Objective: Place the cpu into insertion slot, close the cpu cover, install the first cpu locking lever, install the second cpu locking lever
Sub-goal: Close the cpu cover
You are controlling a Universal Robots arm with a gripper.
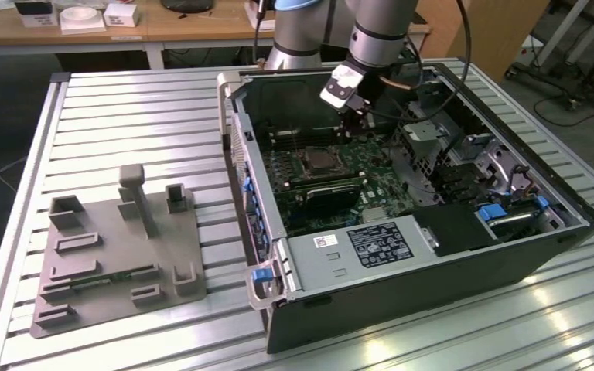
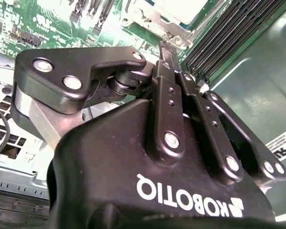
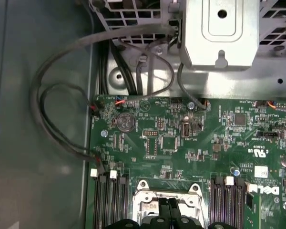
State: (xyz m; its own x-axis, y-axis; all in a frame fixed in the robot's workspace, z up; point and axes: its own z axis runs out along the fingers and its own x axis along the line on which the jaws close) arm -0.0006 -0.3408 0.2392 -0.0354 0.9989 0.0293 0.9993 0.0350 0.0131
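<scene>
My gripper reaches down into the open computer case, just beyond the insertion slot on the green board. In the first wrist view its two dark fingertips press together over the slot's silvery surround. Nothing shows between them. In the second wrist view the gripper tapers to a point right beside the cpu cover, a thin metal frame lying flat on the slot. A pale flat surface inside that frame looks like the cpu. I cannot make out the locking levers.
Black memory slots flank the socket on both sides. A metal drive cage and looping cables lie beyond the board. A white-labelled grey box fills the case's near end. A grey fixture plate sits at the exterior view's left.
</scene>
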